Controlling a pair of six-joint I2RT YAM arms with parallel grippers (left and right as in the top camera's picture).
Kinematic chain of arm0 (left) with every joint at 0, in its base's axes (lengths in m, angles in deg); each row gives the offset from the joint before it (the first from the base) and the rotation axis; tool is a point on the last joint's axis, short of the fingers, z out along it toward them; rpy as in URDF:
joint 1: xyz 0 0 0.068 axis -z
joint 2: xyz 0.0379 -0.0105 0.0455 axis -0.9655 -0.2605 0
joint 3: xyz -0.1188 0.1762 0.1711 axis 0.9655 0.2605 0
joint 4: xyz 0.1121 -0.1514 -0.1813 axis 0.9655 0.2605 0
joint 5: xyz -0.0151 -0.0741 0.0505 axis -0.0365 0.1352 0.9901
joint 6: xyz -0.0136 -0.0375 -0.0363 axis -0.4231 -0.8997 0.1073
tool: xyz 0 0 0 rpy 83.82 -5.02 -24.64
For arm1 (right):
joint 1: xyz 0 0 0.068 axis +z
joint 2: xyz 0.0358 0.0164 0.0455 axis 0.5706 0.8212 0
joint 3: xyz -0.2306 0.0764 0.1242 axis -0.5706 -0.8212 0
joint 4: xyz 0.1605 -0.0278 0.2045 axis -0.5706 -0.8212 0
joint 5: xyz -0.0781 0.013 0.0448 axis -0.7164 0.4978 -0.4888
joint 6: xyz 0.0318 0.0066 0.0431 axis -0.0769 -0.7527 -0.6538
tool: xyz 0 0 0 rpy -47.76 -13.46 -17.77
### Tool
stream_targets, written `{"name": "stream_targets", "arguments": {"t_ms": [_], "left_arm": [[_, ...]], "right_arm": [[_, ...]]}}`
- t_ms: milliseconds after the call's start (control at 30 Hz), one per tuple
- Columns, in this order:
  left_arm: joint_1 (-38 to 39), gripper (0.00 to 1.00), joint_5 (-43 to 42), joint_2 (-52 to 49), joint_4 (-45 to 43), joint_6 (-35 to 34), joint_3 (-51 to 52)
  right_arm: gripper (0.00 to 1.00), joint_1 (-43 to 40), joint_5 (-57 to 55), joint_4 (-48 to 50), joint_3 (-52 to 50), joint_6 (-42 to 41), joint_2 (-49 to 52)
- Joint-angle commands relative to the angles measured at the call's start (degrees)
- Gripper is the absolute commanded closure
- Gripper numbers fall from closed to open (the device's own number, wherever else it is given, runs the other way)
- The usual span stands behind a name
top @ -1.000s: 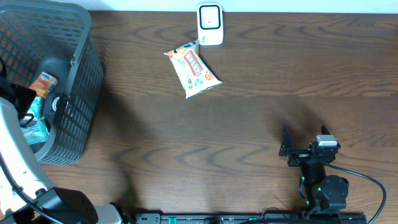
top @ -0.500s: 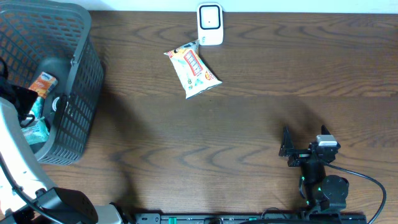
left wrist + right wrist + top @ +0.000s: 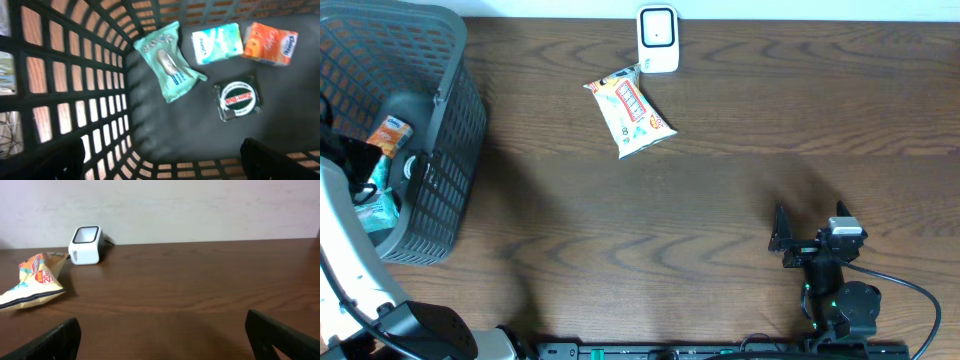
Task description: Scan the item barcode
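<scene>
The white barcode scanner (image 3: pixel 658 40) stands at the table's far edge, also in the right wrist view (image 3: pixel 86 246). A yellow snack bag (image 3: pixel 630 115) lies flat just in front of it, apart from both grippers. My left gripper (image 3: pixel 162 160) hangs open inside the dark mesh basket (image 3: pixel 450 120), above a green wipes pack (image 3: pixel 170 60), a teal-and-white tissue pack (image 3: pixel 216 44), an orange pack (image 3: pixel 270 42) and a dark pack with a round label (image 3: pixel 237 100). It holds nothing. My right gripper (image 3: pixel 162 335) stands open and empty low over the table at the front right (image 3: pixel 810 225).
The basket fills the table's left end, and its mesh wall (image 3: pixel 75 85) is close on the left of my left gripper. Brown wood table (image 3: pixel 720 190) stretches between the snack bag and the right arm. A pale wall (image 3: pixel 200 205) rises behind the scanner.
</scene>
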State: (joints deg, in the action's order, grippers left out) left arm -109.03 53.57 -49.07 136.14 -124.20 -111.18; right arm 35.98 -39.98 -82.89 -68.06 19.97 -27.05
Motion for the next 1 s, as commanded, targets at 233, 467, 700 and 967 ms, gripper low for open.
{"name": "stream_targets", "arguments": {"t_ms": [233,467,700,967], "left_arm": [[-0.2,0.02,-2.4,-0.4,-2.1,-0.3,0.7],[-0.2,0.02,-2.4,-0.5,-4.0,-0.3,2.3],[-0.2,0.02,-2.3,-0.5,-4.7,-0.2,2.4],[-0.3,0.02,-0.9,-1.0,-9.2,-0.3,2.4]], "right_arm": [[0.01,-0.5,-0.5,-0.3,-0.1,-0.6,0.0],[0.01,-0.5,-0.5,-0.3,-0.1,-0.6,0.0],[0.01,-0.5,-0.5,-0.3,-0.1,-0.6,0.0],[0.01,-0.5,-0.5,-0.3,-0.1,-0.6,0.0]]}}
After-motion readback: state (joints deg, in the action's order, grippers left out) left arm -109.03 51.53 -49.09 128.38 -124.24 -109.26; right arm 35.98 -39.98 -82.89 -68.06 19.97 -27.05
